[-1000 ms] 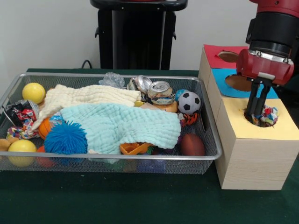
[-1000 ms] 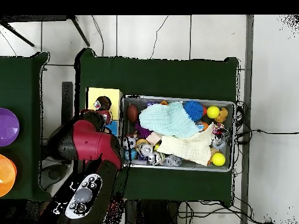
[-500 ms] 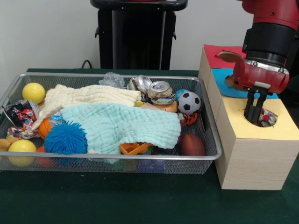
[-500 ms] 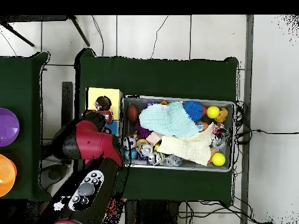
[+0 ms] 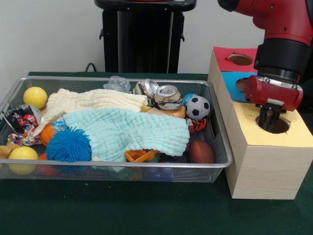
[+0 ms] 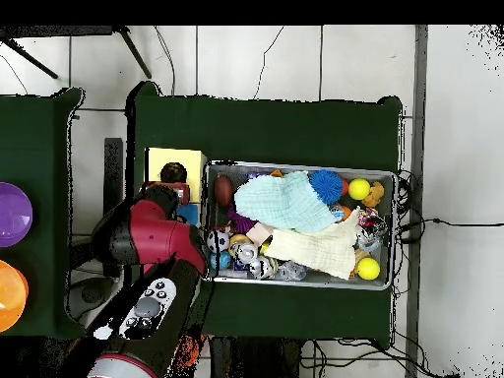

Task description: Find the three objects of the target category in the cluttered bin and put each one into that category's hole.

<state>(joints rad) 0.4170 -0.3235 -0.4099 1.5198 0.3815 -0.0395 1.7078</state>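
The wire mesh bin [image 5: 117, 78] fills the left and middle of the front view and lies right of the boxes in the overhead view [image 6: 300, 165]. My gripper [image 5: 268, 121] reaches into the round hole [image 5: 279, 126] in the yellow-topped wooden box [image 5: 298, 136]; it is shut on a rope toy. No toy shows in the hole. One knotted multicolour rope toy [image 5: 18, 139] lies at the bin's left end beside a yellow ball. In the overhead view the red arm [image 6: 148, 236] hides the gripper.
A pale green cloth [image 5: 132, 132] and a cream cloth [image 5: 88, 102] cover much of the bin. A blue spiky ball [image 5: 68, 145], yellow balls [image 5: 35, 97], crushed cans [image 5: 167, 97], a small football [image 5: 198, 107] and a brown ball [image 5: 201, 152] lie around them. Blue [image 5: 242, 84] and red [image 5: 240, 59] holes lie behind the yellow one.
The gripper has moved down into the yellow hole. The toy has gone out of sight into the hole.
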